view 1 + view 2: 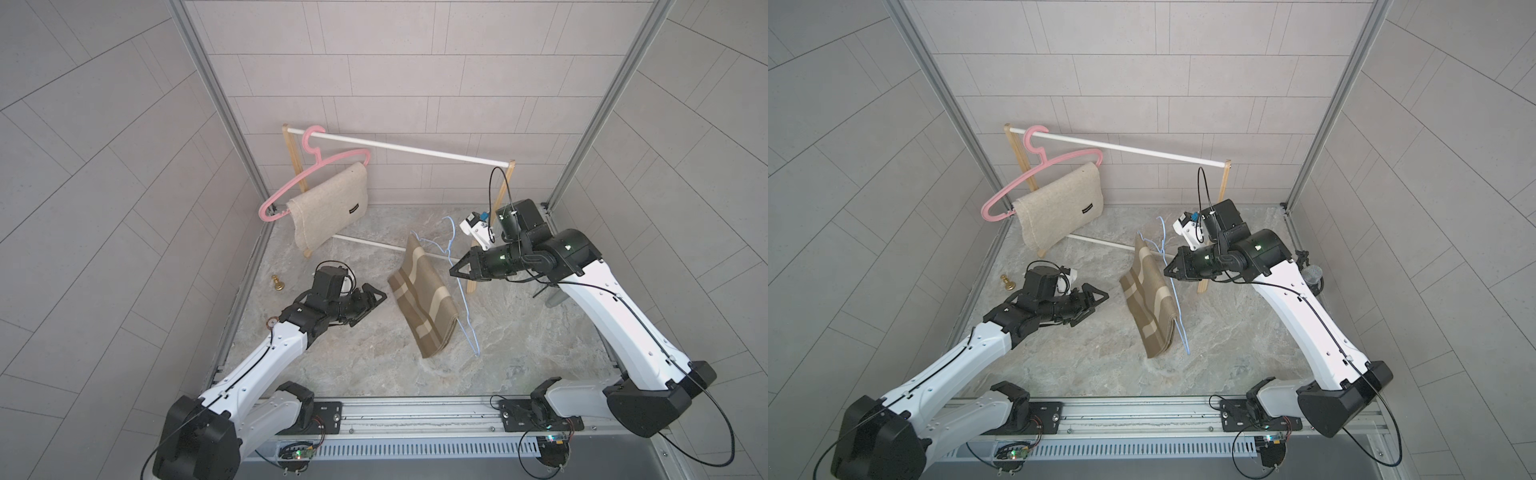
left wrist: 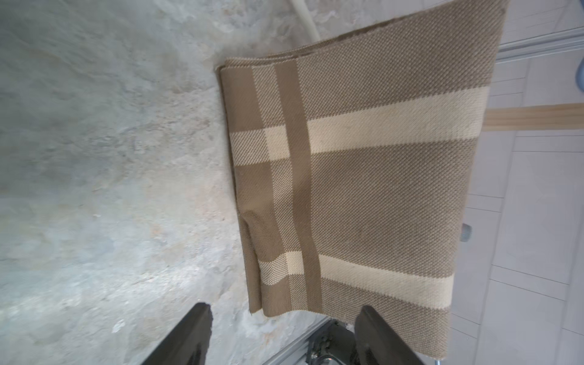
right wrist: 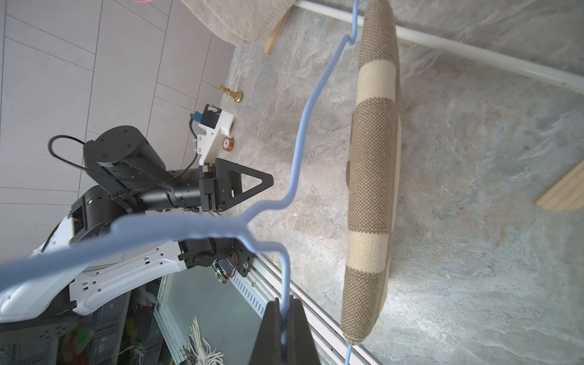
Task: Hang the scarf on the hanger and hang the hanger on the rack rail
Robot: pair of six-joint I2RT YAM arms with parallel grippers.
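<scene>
Right fingers (image 3: 268, 335) are pinched on the thin blue wire hanger (image 3: 303, 126), raised so the brown checked scarf (image 3: 373, 189) is draped; left fingers (image 2: 186, 338) are spread.

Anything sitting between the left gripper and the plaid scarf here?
Nothing visible does. The open left gripper faces the plaid scarf with only air between them. The scarf hangs draped over the blue hanger, which is pinched in the right gripper.
</scene>
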